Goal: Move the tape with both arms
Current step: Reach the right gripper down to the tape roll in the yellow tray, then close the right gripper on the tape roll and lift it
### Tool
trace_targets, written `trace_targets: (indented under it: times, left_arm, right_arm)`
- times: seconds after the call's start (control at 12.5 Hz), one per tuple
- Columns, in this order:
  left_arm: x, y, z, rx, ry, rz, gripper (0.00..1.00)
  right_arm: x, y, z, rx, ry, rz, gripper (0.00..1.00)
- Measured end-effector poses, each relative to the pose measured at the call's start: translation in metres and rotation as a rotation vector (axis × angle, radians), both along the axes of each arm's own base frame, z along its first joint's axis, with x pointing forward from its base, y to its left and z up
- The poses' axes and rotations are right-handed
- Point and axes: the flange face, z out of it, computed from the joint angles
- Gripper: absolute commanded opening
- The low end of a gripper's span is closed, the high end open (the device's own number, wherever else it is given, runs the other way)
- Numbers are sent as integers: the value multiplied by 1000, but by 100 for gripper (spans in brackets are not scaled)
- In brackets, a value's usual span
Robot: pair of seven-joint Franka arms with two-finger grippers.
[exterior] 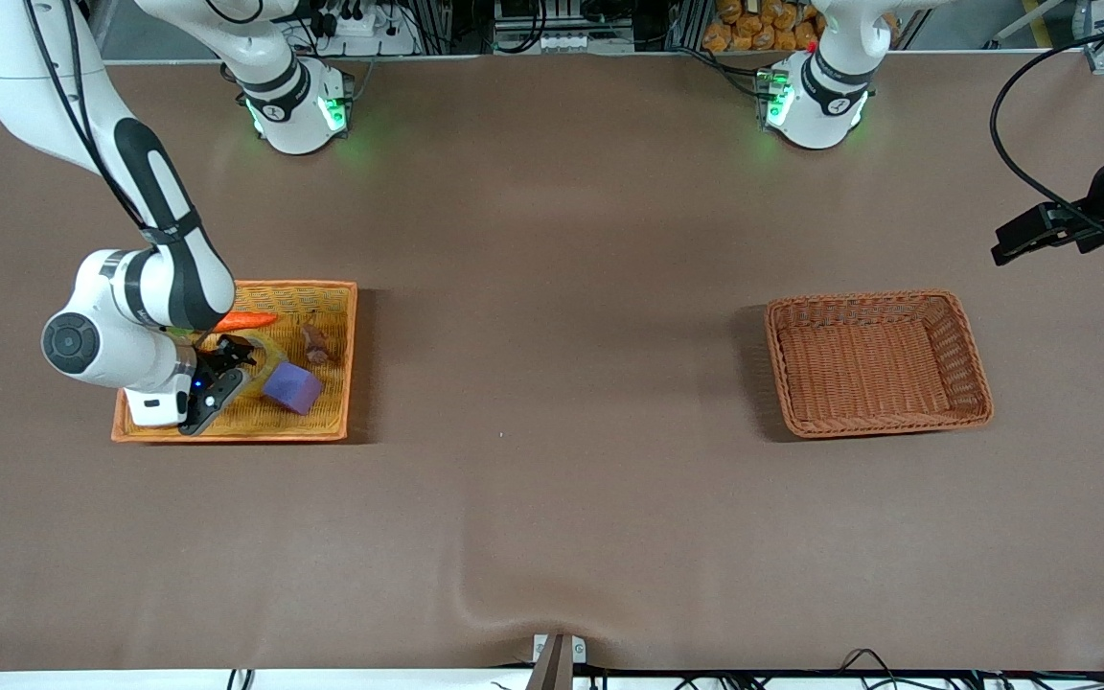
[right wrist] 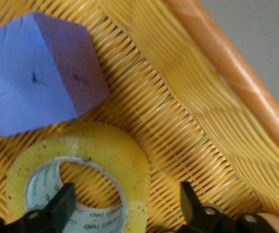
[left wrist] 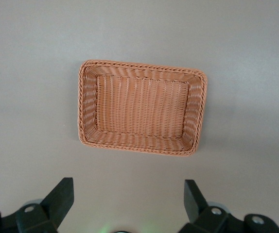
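Observation:
The tape (right wrist: pixel 83 160), a yellowish roll with a white printed core, lies flat in the orange-yellow basket (right wrist: pixel 229 63) next to a purple block (right wrist: pixel 37 77). My right gripper (right wrist: pixel 126 191) is down in that basket (exterior: pixel 322 287) and open. One finger stands inside the roll's core and the other outside its wall, with a gap left on the outer side. In the front view the right gripper (exterior: pixel 231 362) covers most of the tape (exterior: pixel 264 347). My left gripper (left wrist: pixel 127 187) hangs open and empty high over the table, above the brown basket (left wrist: pixel 139 67), and waits.
An orange carrot (exterior: pixel 243 321) and a small brown item (exterior: pixel 315 345) also lie in the orange-yellow basket, beside the purple block (exterior: pixel 292 387). The brown wicker basket (exterior: pixel 873 299) stands empty toward the left arm's end. A low wrinkle runs across the brown table cover near the front edge.

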Motion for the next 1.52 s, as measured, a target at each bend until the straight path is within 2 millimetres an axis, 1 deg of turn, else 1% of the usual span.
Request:
trace_targets:
  times: [0.08, 0.24, 0.32, 0.56, 0.72, 0.8, 0.88, 1.04, 1.12, 1.2, 1.28, 1.36, 1.44, 1.52]
  left_arm:
    - [0, 0, 0, 0, 1, 0, 100]
    - [0, 0, -1, 0, 2, 0, 100]
    - [1, 0, -1, 0, 2, 0, 100]
    - [1, 0, -2, 0, 4, 0, 100]
    - [1, 0, -2, 0, 4, 0, 100]
    - [1, 0, -2, 0, 4, 0, 100]
    - [1, 0, -2, 0, 4, 0, 100]
    - [1, 0, -2, 0, 4, 0, 100]
    - [1, 0, -2, 0, 4, 0, 100]
    - [1, 0, -2, 0, 4, 0, 100]
    - [1, 0, -2, 0, 4, 0, 100]
    - [1, 0, -2, 0, 4, 1, 100]
    - [1, 0, -2, 0, 5, 1, 100]
    - [1, 0, -3, 0, 5, 1, 100]
  right_arm:
    - [-2, -2, -2, 2, 8, 5, 47]
    - [-6, -6, -5, 3, 18, 3, 11]
    - [-8, -6, -7, 4, 22, 2, 0]
    - [-7, -3, -5, 5, 21, 6, 0]
    - [-2, 6, 10, 10, 27, 19, 0]
    - [2, 9, 24, 12, 36, 23, 0]
    - [9, 11, 42, 16, 51, 26, 0]
    - [27, 17, 89, 23, 79, 38, 0]
    - [36, 29, 113, 23, 84, 46, 0]
    - [41, 50, 133, 16, 89, 35, 0]
    - [44, 79, 147, 6, 95, 15, 0]
    - [43, 116, 156, -5, 91, -17, 0]
    - [38, 159, 159, -8, 88, -61, 0]
    - [29, 203, 161, 6, 96, -115, 0]
